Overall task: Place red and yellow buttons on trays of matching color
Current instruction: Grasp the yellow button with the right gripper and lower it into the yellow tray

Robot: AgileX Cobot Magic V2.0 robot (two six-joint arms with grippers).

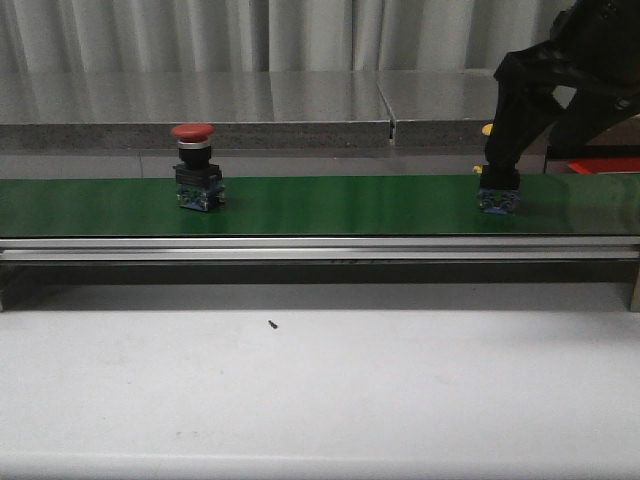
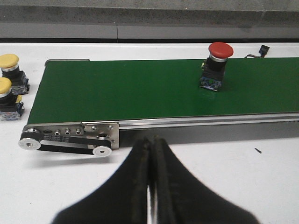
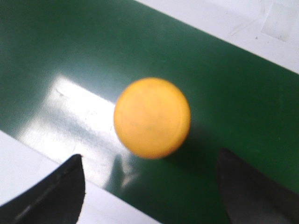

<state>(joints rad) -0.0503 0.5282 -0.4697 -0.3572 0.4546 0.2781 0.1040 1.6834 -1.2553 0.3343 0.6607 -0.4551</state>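
A red button [image 1: 192, 165] stands on the green conveyor belt [image 1: 340, 205] at the left; it also shows in the left wrist view [image 2: 217, 64]. A yellow button [image 3: 152, 117] stands on the belt at the right. In the front view its blue base [image 1: 497, 202] shows below my right gripper [image 1: 497, 175], and bits of yellow show at the gripper's left. My right gripper [image 3: 149, 186] is open, its fingers apart on either side of the yellow cap and not touching it. My left gripper [image 2: 152, 144] is shut and empty over the white table, in front of the belt's end. No tray is clearly in view.
Two more yellow buttons [image 2: 9, 65] [image 2: 5, 95] stand on the white table beyond the belt's end pulley [image 2: 30, 143]. A red strip [image 1: 605, 164] shows at the far right behind the right arm. A small dark speck [image 1: 272, 323] lies on the table.
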